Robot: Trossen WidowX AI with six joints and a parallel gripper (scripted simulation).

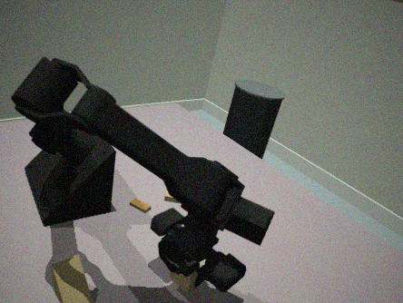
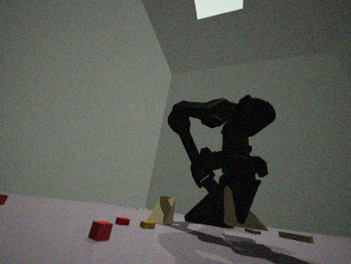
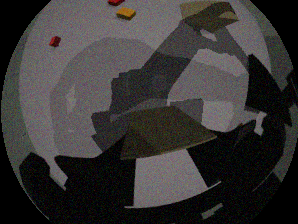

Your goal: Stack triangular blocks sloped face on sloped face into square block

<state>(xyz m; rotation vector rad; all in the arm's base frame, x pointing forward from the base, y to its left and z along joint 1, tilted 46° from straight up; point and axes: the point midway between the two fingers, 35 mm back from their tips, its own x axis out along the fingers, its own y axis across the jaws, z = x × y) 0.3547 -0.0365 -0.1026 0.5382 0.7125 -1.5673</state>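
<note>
From the top, the gripper (image 1: 192, 268) (image 2: 234, 213) (image 3: 156, 128) is closed on a triangular block (image 1: 185, 281) (image 2: 229, 205) (image 3: 167, 131), mostly hidden under the hand; the other block (image 1: 67, 283) (image 2: 161, 212) (image 3: 206, 15) stands apart on the table (image 1: 313, 254) (image 2: 130, 249) (image 3: 37, 75), partly in shadow. In the exterior view, the held block shows between dark arm parts; whether it touches the table I cannot tell. A red cube (image 2: 100, 231) and a yellow piece (image 2: 147, 224) (image 3: 126, 13) lie near the free block. In the wrist view, the held block spans the jaws, with the free one well beyond it, near the upper edge.
</note>
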